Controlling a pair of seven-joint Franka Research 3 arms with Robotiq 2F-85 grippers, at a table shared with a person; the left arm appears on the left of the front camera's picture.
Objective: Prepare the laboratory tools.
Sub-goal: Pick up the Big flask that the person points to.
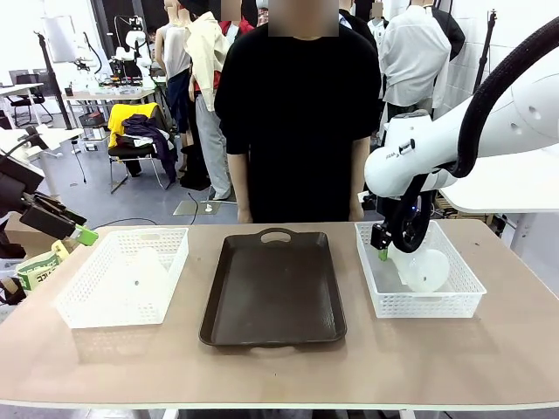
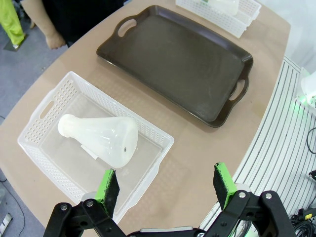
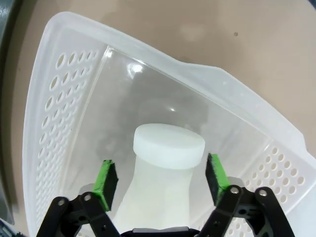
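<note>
One frosted-white conical flask point(image 1: 144, 271) lies on its side in the left white mesh basket point(image 1: 79, 297); in the left wrist view this flask point(image 2: 101, 140) is below and ahead of my open left gripper point(image 2: 165, 187). That left gripper point(image 1: 65, 225) hovers off the table's left edge, holding nothing. The other flask point(image 1: 425, 269) lies in the right basket point(image 1: 437, 305). My right gripper point(image 1: 383, 247) reaches down into that basket. In the right wrist view its green pads point(image 3: 106, 180) flank the flask's neck point(image 3: 165, 148), with a small gap showing on each side.
A dark brown tray point(image 1: 272, 288) with handles lies between the two baskets. A person point(image 1: 297, 105) stands at the far edge behind the tray, arms down. Bare tabletop runs along the near edge.
</note>
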